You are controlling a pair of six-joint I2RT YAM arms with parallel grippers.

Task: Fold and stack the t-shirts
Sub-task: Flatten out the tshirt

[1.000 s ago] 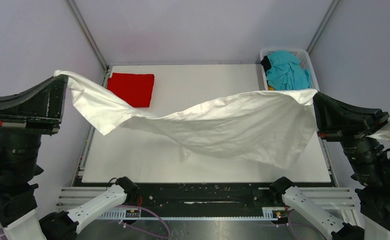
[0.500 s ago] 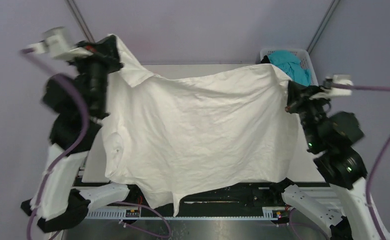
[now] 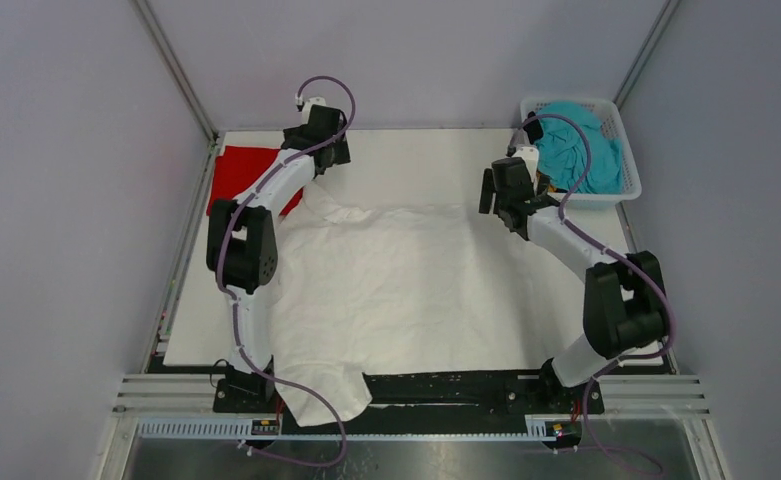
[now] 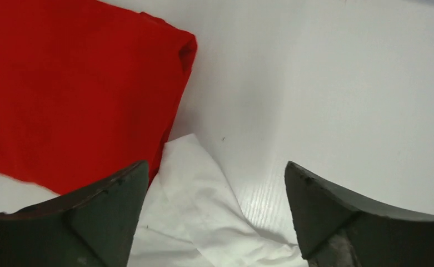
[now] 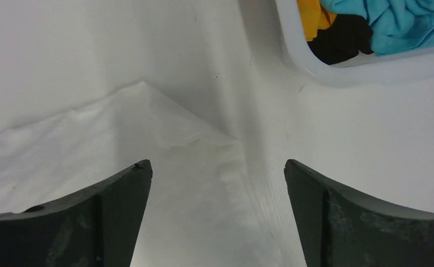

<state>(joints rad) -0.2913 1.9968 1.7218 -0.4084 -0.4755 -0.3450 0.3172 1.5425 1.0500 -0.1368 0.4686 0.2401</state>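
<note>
Both arms are made of white tubes joined by fat black round parts. The left arm (image 3: 266, 190) and the right arm (image 3: 566, 235) each have a thin purple cable (image 3: 352, 103) looping along them. Up close, the left fingers (image 4: 103, 217) and the right fingers (image 5: 92, 222) are dark grey and thick. They curve to a point and have little pale scuffs on them

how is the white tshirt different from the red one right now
The white t-shirt lies spread open and wrinkled, one end hanging past the near edge; the red t-shirt is folded into a compact rectangle. White covers far more area than red. Both rest on the table.
</note>
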